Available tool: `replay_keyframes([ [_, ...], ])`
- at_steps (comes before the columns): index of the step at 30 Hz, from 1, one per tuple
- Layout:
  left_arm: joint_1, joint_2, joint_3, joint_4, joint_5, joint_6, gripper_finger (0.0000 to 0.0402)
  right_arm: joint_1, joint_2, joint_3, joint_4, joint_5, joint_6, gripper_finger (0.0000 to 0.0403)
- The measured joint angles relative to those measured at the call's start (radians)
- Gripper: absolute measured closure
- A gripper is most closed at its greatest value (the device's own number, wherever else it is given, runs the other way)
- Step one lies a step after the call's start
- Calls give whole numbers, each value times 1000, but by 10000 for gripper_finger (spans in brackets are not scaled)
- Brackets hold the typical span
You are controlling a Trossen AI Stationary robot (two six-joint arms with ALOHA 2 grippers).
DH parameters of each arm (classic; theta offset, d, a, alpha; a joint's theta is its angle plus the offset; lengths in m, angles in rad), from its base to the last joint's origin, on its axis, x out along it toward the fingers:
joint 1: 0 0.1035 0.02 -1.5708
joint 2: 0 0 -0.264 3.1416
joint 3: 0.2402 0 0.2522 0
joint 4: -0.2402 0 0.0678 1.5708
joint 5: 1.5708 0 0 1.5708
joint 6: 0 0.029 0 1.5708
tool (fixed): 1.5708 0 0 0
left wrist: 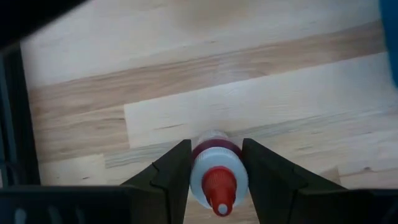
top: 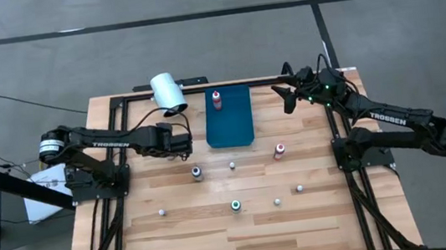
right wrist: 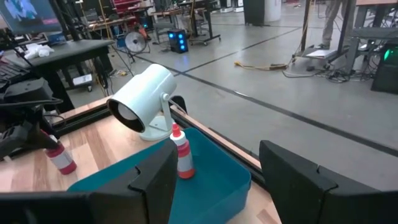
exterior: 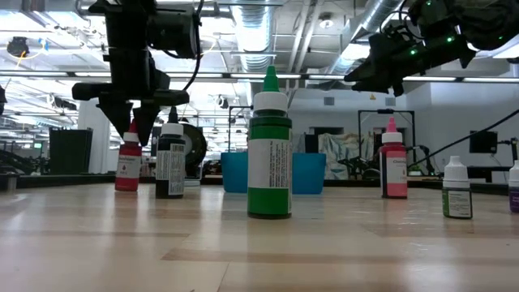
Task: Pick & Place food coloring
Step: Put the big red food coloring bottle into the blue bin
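Observation:
My left gripper is open and points down over a red-capped dropper bottle that stands upright on the table left of the blue tray. Its fingers stand on either side of the bottle's top. My right gripper is open and hangs in the air past the tray's right side. Another red bottle stands in the tray. Dark, pink and green bottles stand on the wood, with several smaller ones. My left gripper comes from above with one finger on each side of the red bottle's white shoulder. I cannot tell whether the fingers touch it. The bottle stands upright with its base on the table.
A large white cylinder sits at the far edge, left of the tray. Black frame rails run along both sides of the table. Bare wood lies along the near edge.

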Motion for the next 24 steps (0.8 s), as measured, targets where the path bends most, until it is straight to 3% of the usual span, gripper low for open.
replay_keyframes([
  [16, 0, 0, 0, -9, 6, 21, 291, 0, 0, 0, 1, 0, 0, 188],
  [24, 0, -2, -1, -11, -12, 21, 285, 0, 0, 0, 1, 1, 0, 188],
])
